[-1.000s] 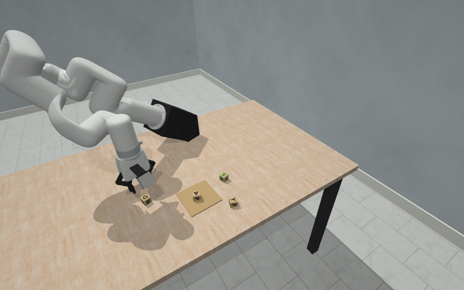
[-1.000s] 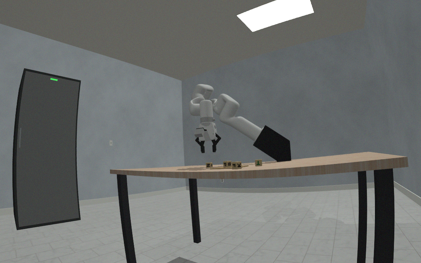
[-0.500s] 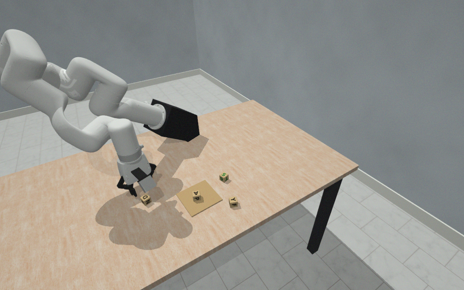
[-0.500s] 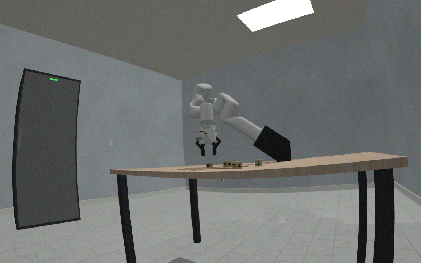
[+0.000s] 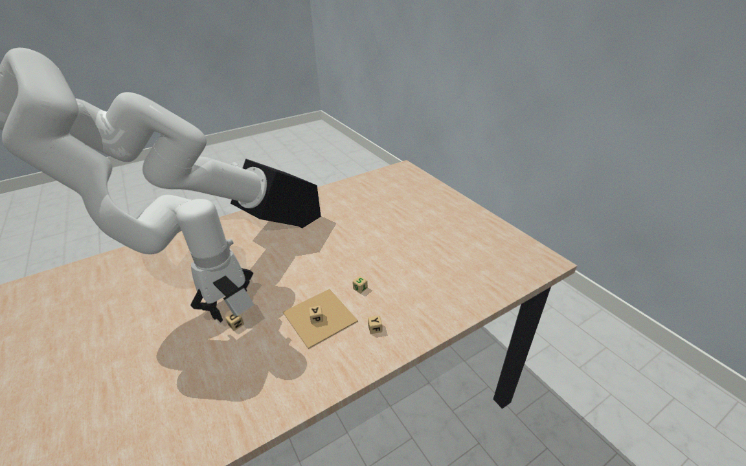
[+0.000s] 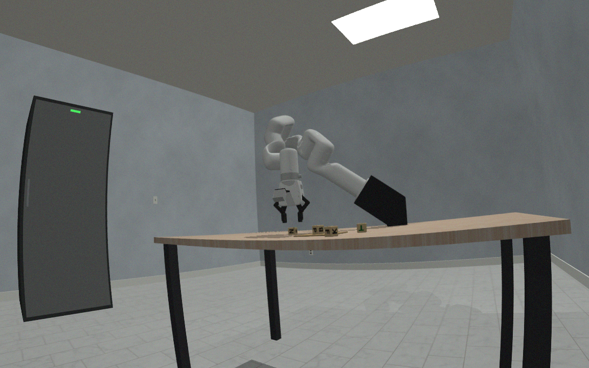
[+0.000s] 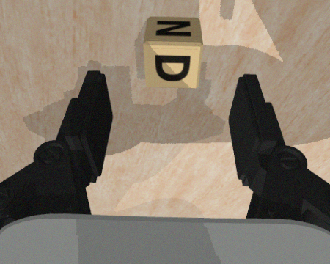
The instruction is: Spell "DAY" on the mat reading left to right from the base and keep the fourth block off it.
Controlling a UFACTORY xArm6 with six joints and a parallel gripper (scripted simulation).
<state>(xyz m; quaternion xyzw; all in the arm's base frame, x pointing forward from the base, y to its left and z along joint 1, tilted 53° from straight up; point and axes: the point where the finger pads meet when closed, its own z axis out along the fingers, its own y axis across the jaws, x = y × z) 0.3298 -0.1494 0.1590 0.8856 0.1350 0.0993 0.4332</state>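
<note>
Hovering above the small tan wooden D block point(image 7: 173, 52), black two-finger gripper point(image 7: 171, 103) wide, holding nothing. Block sits on table, left of the square tan mat point(image 5: 338, 324). Next: descend, straddle, close.

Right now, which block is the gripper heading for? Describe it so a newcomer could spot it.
On the wooden table, find the tan mat. Beside it, off the mat and right under the open gripper, sits one block. It alone lies in the arm's shadow, D on top.
</note>
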